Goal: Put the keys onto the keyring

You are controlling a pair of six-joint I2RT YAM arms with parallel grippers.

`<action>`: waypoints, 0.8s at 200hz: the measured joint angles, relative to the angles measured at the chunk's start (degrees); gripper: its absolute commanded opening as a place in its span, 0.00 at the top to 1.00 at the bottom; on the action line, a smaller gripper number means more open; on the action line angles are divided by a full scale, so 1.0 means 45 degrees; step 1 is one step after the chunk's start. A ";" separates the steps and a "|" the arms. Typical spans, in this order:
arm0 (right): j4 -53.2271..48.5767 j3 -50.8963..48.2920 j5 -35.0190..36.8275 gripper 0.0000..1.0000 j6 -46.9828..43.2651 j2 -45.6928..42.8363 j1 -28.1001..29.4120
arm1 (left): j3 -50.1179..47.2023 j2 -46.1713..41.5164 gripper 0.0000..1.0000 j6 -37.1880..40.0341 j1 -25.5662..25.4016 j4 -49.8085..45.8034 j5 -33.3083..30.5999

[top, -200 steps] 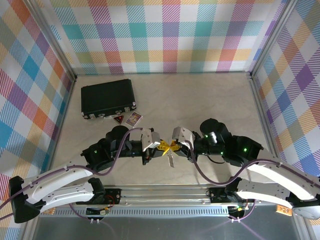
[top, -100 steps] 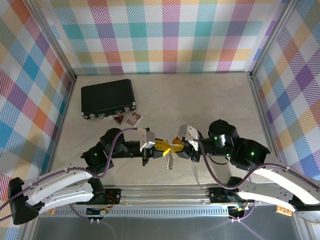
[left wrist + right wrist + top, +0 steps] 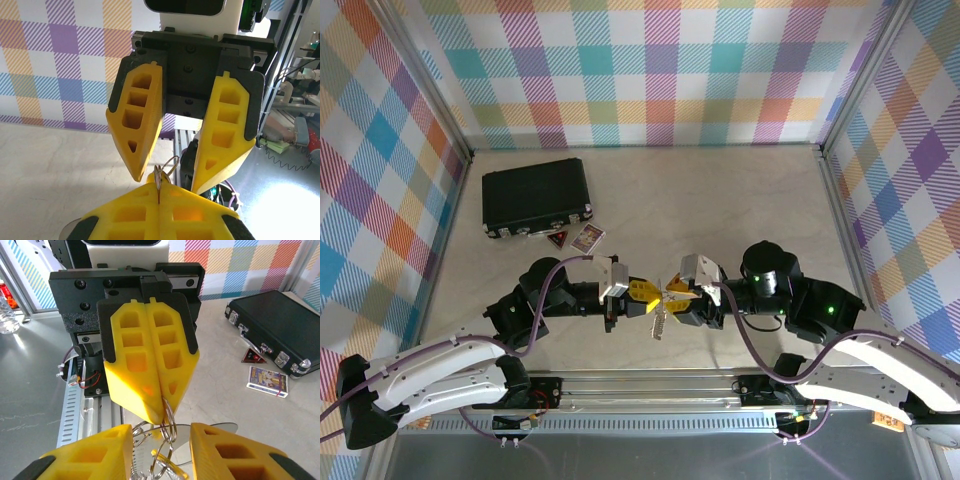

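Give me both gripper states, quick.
Left gripper: closed, fingers pinching the keyring.
Right gripper: open, fingers apart on either side of the keyring, gripping nothing.

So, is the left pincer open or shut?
Shut. In the right wrist view the left pincer has its two yellow fingers pressed together, and the keyring hangs pinched between their tips.

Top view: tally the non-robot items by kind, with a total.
Black case: 1
Picture card: 1
Dark triangular piece: 1
Keyring: 1
Total: 4
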 measured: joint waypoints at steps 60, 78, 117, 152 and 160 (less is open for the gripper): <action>0.0010 0.0000 0.0092 0.86 0.0029 0.0000 0.0000 | 0.0005 0.0000 1.00 -0.0005 0.0000 -0.0010 0.0087; 0.0180 -0.0010 0.0102 0.92 0.0039 -0.0034 0.0000 | 0.0005 0.0000 1.00 -0.0044 0.0000 0.0000 0.0204; 0.0301 -0.0117 0.0097 1.00 0.0078 -0.0146 -0.0005 | 0.0005 0.0000 1.00 -0.0068 0.0000 0.0024 0.0350; 0.0335 -0.0160 0.0102 1.00 -0.0005 -0.0170 0.0000 | 0.0015 0.0000 1.00 -0.0029 0.0000 -0.0063 0.0306; 0.0311 -0.0160 0.0117 1.00 -0.0034 -0.0151 -0.0005 | 0.0121 0.0000 1.00 0.0078 0.0000 -0.0330 0.0189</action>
